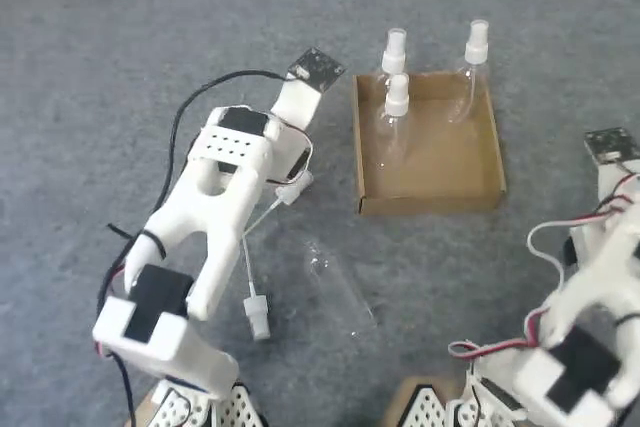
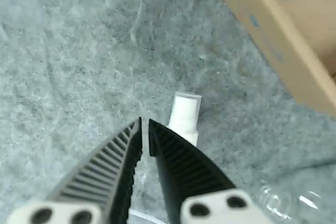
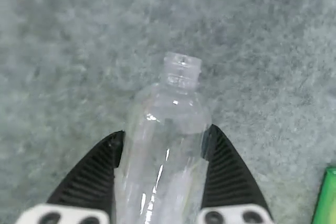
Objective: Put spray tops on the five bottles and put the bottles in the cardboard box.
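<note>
On the grey carpet [image 1: 100, 97] beside the box [image 1: 430, 202], our left pincer [image 2: 145, 124] pointed down with its two jaws almost closed, only a thin gap between them. We saw nothing in that gap. A white spray top [image 2: 185, 115] lay just past the tips, partly hidden by one jaw. We could not tell if the jaws pinched its thin tube.

Our right pincer [image 3: 165, 132] was closed around the body of an open bottle [image 3: 168, 108]. The neck stuck out past the tips and had no top on it.

Three finished bottles [image 1: 397, 97] stood in the box. A lying bottle [image 1: 340, 287] waited on the carpet, and a second spray top [image 1: 258, 319] lay near it.

We thought the job at hand was to get the spray top and fit it on the open bottle. To do it well, the left jaws should open wider first. They should grab the thick white head, not the thin tube, which could bend or slip. The tube should hang free. The right pincer should hold the bottle steady, so the tube can slide into the small neck. A sideways push could knock the bottle loose.
</note>
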`<state>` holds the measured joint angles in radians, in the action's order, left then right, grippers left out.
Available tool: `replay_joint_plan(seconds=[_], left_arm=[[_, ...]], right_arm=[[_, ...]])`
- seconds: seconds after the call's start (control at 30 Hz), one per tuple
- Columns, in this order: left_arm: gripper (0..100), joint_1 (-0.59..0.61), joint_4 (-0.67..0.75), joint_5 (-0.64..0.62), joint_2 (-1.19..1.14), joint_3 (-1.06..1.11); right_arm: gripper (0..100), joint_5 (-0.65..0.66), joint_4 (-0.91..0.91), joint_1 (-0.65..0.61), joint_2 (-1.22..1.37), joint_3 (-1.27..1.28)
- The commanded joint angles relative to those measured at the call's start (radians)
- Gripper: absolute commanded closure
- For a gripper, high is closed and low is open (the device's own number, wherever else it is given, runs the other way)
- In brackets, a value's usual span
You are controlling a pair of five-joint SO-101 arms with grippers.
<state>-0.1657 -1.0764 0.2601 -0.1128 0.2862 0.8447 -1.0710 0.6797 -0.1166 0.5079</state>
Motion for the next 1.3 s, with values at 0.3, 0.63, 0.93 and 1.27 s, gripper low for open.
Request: replay_joint_plan(seconds=[0.3,0.63,0.93,1.27], left_arm=[[85,-0.009,0.083,-0.003,-0.101,-0.042],[92,-0.018,0.163,0.023,-0.238,-0.054],[99,-0.006,0.023,0.015,-0.123,-0.173],[99,0.089,-0.141,-0.103,0.233,-0.246]], right_arm=[[99.3,-0.124,0.028,-0.018,0.189,-0.27],[99.2,-0.158,0.022,-0.022,0.332,-0.39],[88.9,-0.158,0.018,-0.033,0.34,-0.388],[73.8,-0.157,-0.005,-0.077,0.344,-0.385]])
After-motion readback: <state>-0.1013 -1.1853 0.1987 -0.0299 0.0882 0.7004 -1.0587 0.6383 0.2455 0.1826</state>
